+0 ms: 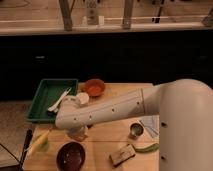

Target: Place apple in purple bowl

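Observation:
The dark purple bowl [70,155] stands at the front left of the wooden table [107,135]. My white arm [115,111] reaches from the right across the table to the left. The gripper [77,133] hangs below the arm's end, just above and behind the bowl's far rim. It is mostly hidden by the arm. A tan-orange shape shows at the gripper; I cannot tell whether it is the apple. No apple shows clearly anywhere else.
A green tray [45,95] with white utensils sits at the back left, with an orange bowl [93,88] and a white cup [82,98] beside it. A yellow-green item [39,142] lies left of the purple bowl. A metal cup [136,130], a brown block [122,155] and a green pepper [148,147] lie to the right.

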Available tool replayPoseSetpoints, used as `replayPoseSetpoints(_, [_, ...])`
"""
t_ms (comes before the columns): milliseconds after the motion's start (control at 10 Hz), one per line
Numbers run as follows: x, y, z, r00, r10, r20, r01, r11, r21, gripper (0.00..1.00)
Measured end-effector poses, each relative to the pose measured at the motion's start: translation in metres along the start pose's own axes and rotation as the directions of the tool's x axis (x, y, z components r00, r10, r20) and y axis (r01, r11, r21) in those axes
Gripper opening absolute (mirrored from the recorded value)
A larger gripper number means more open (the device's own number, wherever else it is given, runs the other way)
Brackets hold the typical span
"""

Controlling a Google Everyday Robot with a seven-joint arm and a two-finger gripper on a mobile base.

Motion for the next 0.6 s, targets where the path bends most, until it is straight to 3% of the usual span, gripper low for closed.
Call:
replayPoseSetpoints(200, [0.0,-0.004,-0.008,1.0,-0.02,-0.012,0.02,1.0,-0.002,0.0])
replayPoseSetpoints(600, [-0.01,-0.022,-0.019,0.995,-0.101,-0.01,0.102,0.994,0.032,0.0])
